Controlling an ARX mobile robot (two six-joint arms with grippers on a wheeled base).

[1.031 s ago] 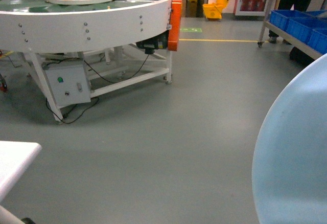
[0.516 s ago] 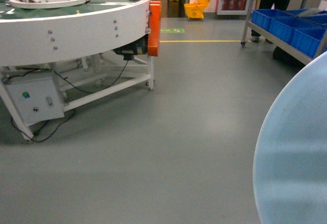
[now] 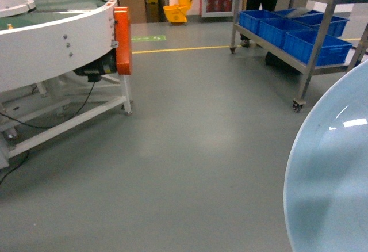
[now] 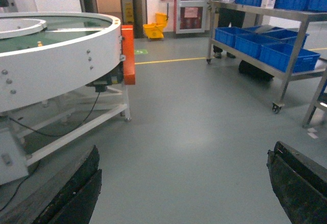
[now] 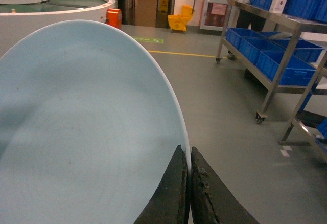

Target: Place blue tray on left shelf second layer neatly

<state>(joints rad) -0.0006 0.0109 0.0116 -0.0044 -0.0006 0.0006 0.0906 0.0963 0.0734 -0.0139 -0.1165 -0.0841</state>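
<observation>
Blue tray point(image 5: 87, 132) carried, clamped at its rim by right tool point(image 5: 189, 185), filling the left of the right wrist view and bulging in at lower right of the head view. Step in hand, judged: transport toward the left shelf point(image 3: 299, 30), upper right of the head frame, well apart. Next calls for closing in, then levelling the tray at the second layer. Left tool point(image 4: 184, 188) spread wide, gripping nothing, seen only in the left wrist view. Blue crates point(image 3: 290, 30) already on the shelf. Round white bench point(image 3: 52, 33) at left.
</observation>
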